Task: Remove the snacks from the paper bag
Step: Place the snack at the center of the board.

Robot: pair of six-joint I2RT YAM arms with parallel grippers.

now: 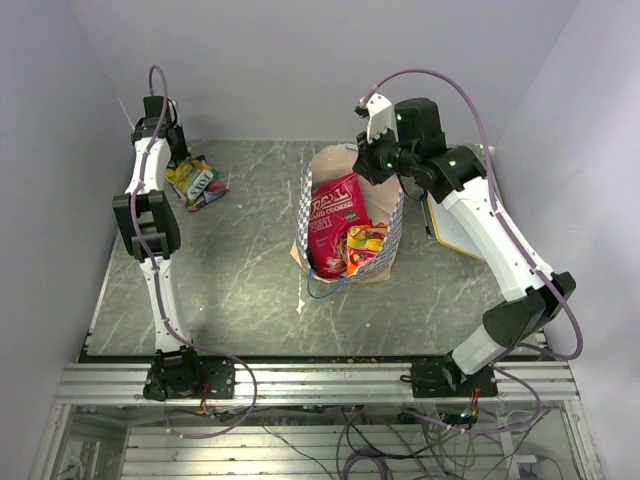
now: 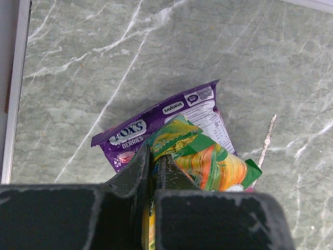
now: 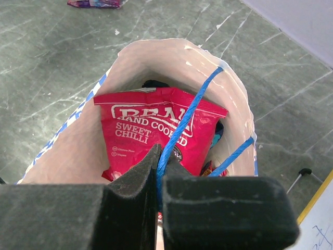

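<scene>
The paper bag [image 1: 318, 190], blue-and-white checkered outside and cream inside, stands open mid-table. A red chilli packet [image 1: 334, 222] and an orange packet [image 1: 364, 248] show inside it. My right gripper [image 3: 159, 165] is shut on the bag's blue string handle [image 3: 183, 125], above the red packet [image 3: 151, 133]; it sits at the bag's far rim in the top view [image 1: 378, 160]. My left gripper [image 2: 154, 162] is shut on a yellow-green packet [image 2: 208, 159] lying over a purple packet [image 2: 136, 136] at the far left of the table [image 1: 198, 182].
A flat white board with a tan edge [image 1: 452, 228] lies right of the bag, under the right arm. The second blue handle [image 1: 325, 287] hangs at the bag's near side. A thin white stick [image 2: 266, 139] lies by the packets. Walls enclose the table.
</scene>
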